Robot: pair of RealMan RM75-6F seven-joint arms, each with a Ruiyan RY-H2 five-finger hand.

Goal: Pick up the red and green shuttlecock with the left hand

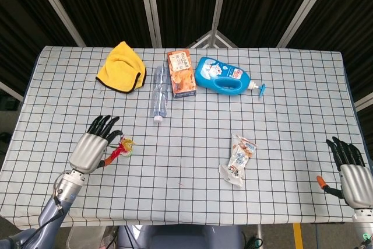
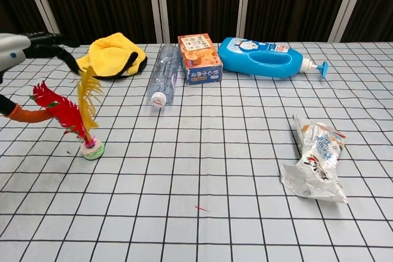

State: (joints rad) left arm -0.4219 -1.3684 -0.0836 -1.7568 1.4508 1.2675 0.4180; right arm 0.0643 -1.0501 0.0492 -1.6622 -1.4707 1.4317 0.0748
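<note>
The shuttlecock [image 2: 64,112] stands on its pale round base on the checked cloth, with red, green and yellow feathers fanning up and to the left. In the head view the shuttlecock [image 1: 123,147] lies just right of my left hand [image 1: 90,148]. That left hand [image 2: 17,46] hovers at the left edge of the chest view with fingers spread above the feathers and the orange-tipped thumb beside the red ones, gripping nothing. My right hand [image 1: 350,173] hovers over the table's near right corner, fingers extended, holding nothing.
At the back lie a yellow cloth [image 1: 121,68], a clear water bottle [image 1: 159,94], an orange snack box [image 1: 181,73] and a blue pump bottle [image 1: 221,76]. A crumpled snack packet [image 1: 238,160] sits right of centre. The table's front edge runs close to both hands.
</note>
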